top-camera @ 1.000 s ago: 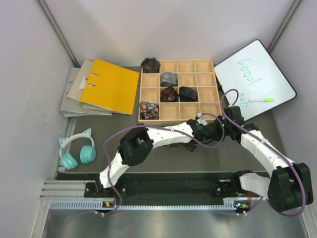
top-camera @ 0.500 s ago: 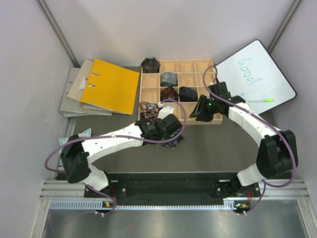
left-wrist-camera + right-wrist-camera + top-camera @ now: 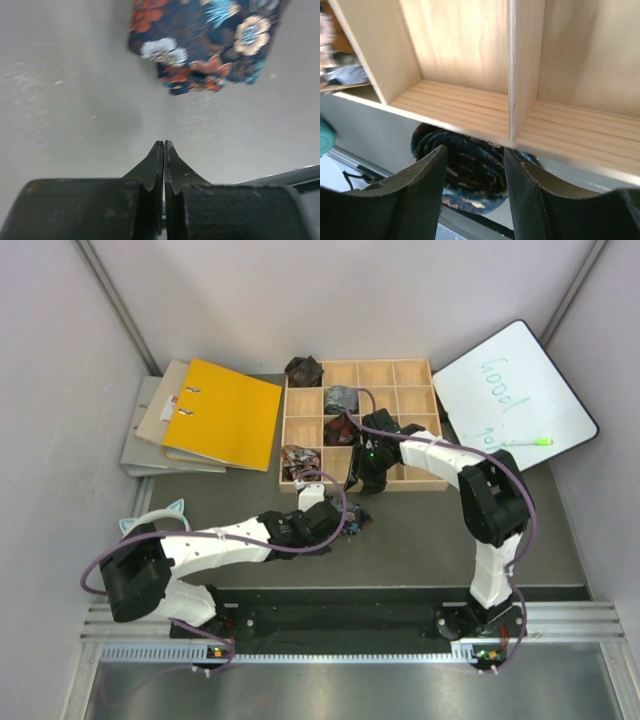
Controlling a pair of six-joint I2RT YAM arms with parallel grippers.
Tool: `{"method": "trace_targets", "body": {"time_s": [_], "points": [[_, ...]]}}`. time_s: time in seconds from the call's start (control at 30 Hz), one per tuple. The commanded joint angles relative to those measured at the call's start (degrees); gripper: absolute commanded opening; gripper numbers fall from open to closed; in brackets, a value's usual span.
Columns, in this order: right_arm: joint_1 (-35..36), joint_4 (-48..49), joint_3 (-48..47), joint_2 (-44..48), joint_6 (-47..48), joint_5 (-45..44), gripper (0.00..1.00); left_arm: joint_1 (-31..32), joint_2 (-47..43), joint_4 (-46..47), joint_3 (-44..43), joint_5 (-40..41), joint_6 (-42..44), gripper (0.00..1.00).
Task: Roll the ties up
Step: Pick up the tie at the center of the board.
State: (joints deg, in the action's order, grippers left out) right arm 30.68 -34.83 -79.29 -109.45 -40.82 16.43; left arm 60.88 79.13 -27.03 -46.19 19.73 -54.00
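The dark navy tie with orange and light-blue flowers [image 3: 202, 45] lies as a rolled bundle [image 3: 356, 526] on the grey table, just in front of the wooden tray [image 3: 415, 480]. My left gripper [image 3: 164, 145] is shut on nothing, a short way back from the bundle [image 3: 338, 524]. My right gripper [image 3: 475, 160] hangs open over the tray's near rim [image 3: 364, 476]. Through its fingers, past the rim, the roll's spiral end [image 3: 470, 172] shows. Other rolled ties sit in the tray: grey-blue [image 3: 341, 398], maroon [image 3: 341, 429], brown-patterned [image 3: 300, 462] and a dark one [image 3: 303, 370].
A yellow binder [image 3: 222, 412] on grey folders lies left of the tray. A whiteboard [image 3: 515, 390] with a green marker [image 3: 528, 441] leans at the right. Teal cat-ear headphones [image 3: 158, 546] lie at the left by my left arm. Grey walls close in both sides.
My left gripper has shut and pulled back, leaving the navy roll on the table. The right arm swung left across the tray and its jaws opened wider.
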Motion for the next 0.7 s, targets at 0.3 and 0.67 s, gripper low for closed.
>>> {"method": "trace_targets", "body": {"time_s": [0.3, 0.67], "points": [[1.67, 3.8, -0.26, -2.61, -3.39, -2.28, 0.47, -0.77, 3.82, 17.26, 2.69, -2.06, -0.23, 0.0], [3.77, 7.66, 7.03, -0.42, -5.5, -1.48, 0.46, -1.12, 9.9, 19.56, 1.29, 1.63, 0.65, 0.0]]}}
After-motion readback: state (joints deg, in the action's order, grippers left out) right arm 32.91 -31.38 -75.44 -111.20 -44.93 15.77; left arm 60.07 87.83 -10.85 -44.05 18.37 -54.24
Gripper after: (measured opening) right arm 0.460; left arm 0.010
